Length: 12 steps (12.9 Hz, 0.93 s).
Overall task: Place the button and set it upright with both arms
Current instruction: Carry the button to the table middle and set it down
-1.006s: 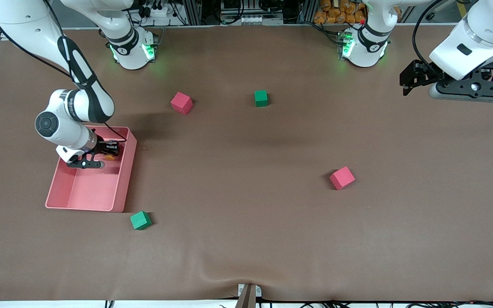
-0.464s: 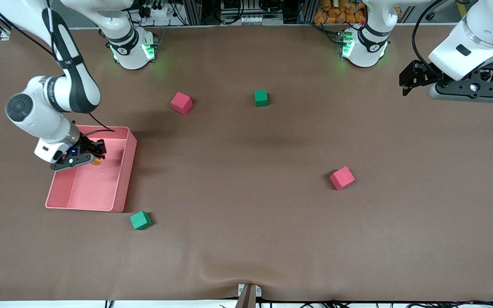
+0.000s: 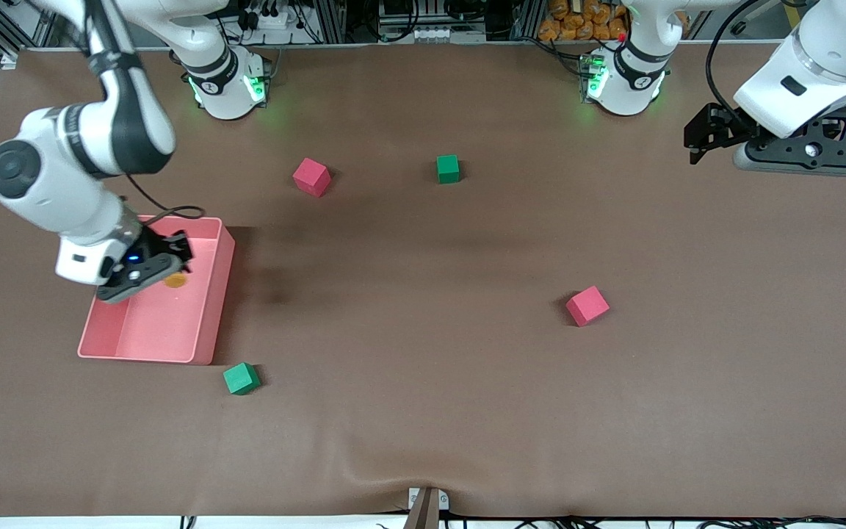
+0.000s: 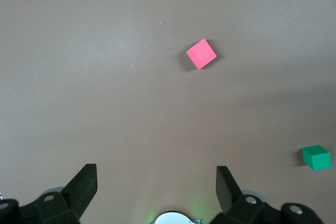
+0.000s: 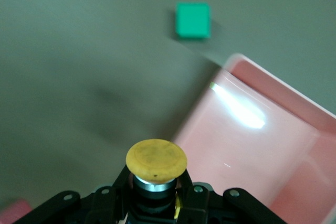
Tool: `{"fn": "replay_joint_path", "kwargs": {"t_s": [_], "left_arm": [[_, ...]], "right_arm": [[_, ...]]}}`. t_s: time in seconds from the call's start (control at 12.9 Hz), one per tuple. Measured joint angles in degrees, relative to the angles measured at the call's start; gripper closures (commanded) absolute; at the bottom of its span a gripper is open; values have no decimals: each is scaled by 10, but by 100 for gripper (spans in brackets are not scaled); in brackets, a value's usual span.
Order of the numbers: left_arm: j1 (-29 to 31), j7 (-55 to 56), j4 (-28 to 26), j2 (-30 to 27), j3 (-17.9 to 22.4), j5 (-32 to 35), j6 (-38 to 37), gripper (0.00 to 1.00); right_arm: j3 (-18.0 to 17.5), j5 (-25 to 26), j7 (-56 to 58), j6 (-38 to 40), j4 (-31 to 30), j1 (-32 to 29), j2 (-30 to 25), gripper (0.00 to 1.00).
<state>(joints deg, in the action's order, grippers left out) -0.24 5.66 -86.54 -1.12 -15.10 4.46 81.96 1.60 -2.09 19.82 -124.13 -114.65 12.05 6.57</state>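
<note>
My right gripper (image 3: 167, 273) is shut on the button (image 3: 174, 280) and holds it in the air over the pink bin (image 3: 206, 345). In the right wrist view the button's round orange cap (image 5: 156, 160) faces the camera, with its black body clamped between the fingers. The bin's rim (image 5: 278, 85) shows beneath it. My left gripper (image 3: 709, 136) is open and empty, waiting high over the left arm's end of the table. Its two fingertips (image 4: 86, 179) show apart in the left wrist view.
A green cube (image 3: 241, 378) (image 5: 192, 20) lies just nearer to the front camera than the bin. A pink cube (image 3: 311, 176) and a green cube (image 3: 448, 168) lie near the robots' bases. Another pink cube (image 3: 587, 305) (image 4: 201, 53) lies toward the left arm's end.
My right gripper has risen with the button inside the bin's area and turned, ending over the bin's edge toward the table's middle. The left arm has barely moved.
</note>
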Motion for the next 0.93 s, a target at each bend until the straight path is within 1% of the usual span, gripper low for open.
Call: {"fn": "replay_joint_path", "kwargs": {"t_s": [0.15,0.31,0.62,0.77,0.93], "left_arm": [[0,0,0,0,0,0,0,0],[0,0,-1,0,0,0,0,0],[0,0,-1,0,0,0,0,0],[0,0,-1,0,0,0,0,0],[0,0,-1,0,0,0,0,0]], "right_arm": [[-2,0,-88,1,30,68,26,100],[-3,-1,-183,-1,76,132,82,100],[-3,-3,-397,-10,211,238,232,100],[-3,-3,-521,-14,292,290,324,100],[-3,-2,-610,-26,377,335,415,100]]}}
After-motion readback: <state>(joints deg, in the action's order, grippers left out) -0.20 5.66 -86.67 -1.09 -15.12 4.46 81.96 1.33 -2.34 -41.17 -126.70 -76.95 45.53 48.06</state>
